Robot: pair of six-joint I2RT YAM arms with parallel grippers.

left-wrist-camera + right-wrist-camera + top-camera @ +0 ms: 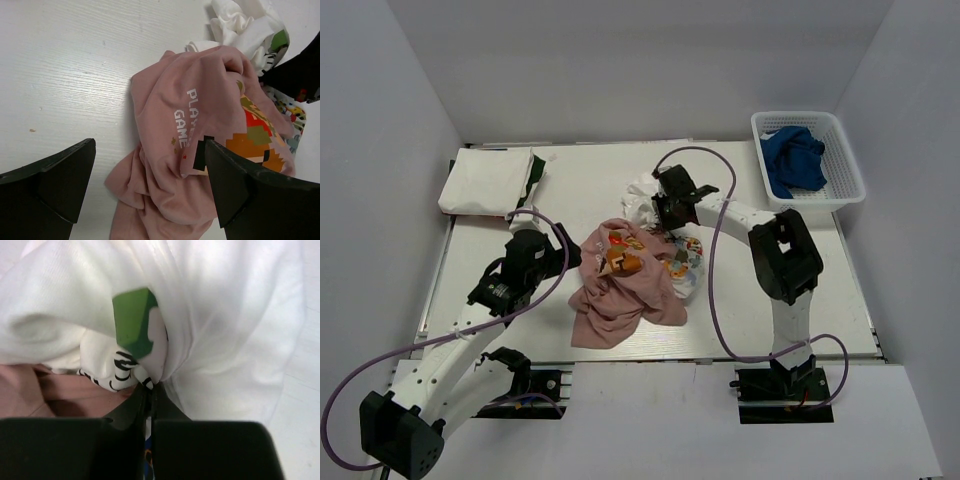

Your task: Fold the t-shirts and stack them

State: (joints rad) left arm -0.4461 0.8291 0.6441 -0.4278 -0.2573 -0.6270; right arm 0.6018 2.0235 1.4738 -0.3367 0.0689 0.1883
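Now, left gripper (150, 150): fingers apart, just left of pink t-shirt (210, 100)
Right gripper (149, 389): fingers clamped on white t-shirt (230, 320)

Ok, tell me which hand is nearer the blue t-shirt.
Right. The right hand grips a white t-shirt, well left of the blue t-shirt; the left hand is farther left.

Looks like a lab robot cell. Plain white walls (650, 70) box in a white table (590, 180) at 9, 12 and 3 o'clock. The left arm (515, 270) and right arm (785, 260) sit on black base mounts (775, 385) at 6 o'clock, with purple cables (717, 290) looped loose. The only household items are a pink t-shirt (620, 300) and a white t-shirt (642, 192) heaped at centre, a blue t-shirt (792, 158) in a plastic basket (853, 160) at 1 o'clock, and folded white cloth (485, 180) at 10 o'clock.
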